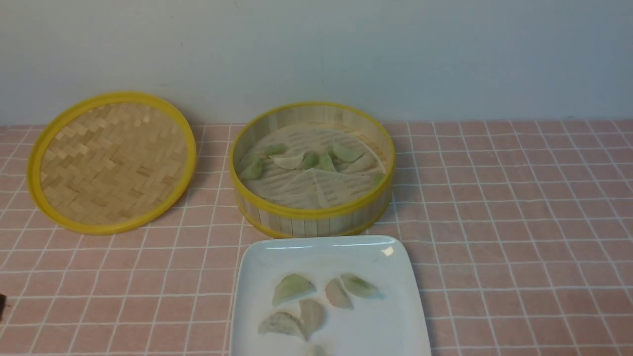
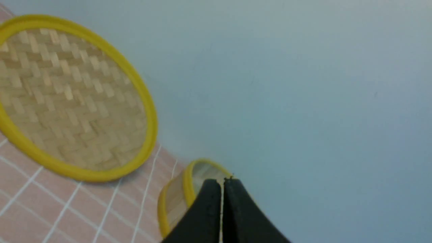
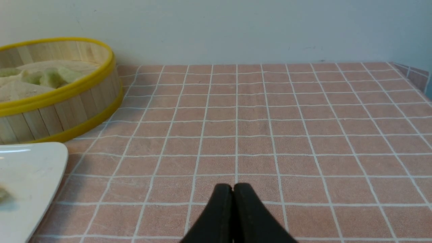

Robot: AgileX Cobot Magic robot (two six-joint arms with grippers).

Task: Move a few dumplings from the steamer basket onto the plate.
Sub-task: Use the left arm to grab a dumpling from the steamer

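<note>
Your left gripper [image 2: 222, 184] and right gripper [image 3: 233, 189] have jaws together; translucent crescent dumplings [image 1: 293, 288] dot the glossy square plate [image 1: 395, 326].

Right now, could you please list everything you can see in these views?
Steamer basket: one, bamboo with yellow rims, mid-table.
Dumplings in basket: about eight, pale green to whitish, mostly toward the far side.
Plate: one, white, in front of the basket, nearest the robot.
Dumplings on plate: five, plus one cut off by the frame edge, pale green to beige.
Lid: one, woven bamboo with yellow rim, left of the basket.
Tablecloth: one, pink with white grid.
Wall: pale grey-blue, behind.
Left gripper: black, shut, empty.
Right gripper: black, shut, empty.
</note>
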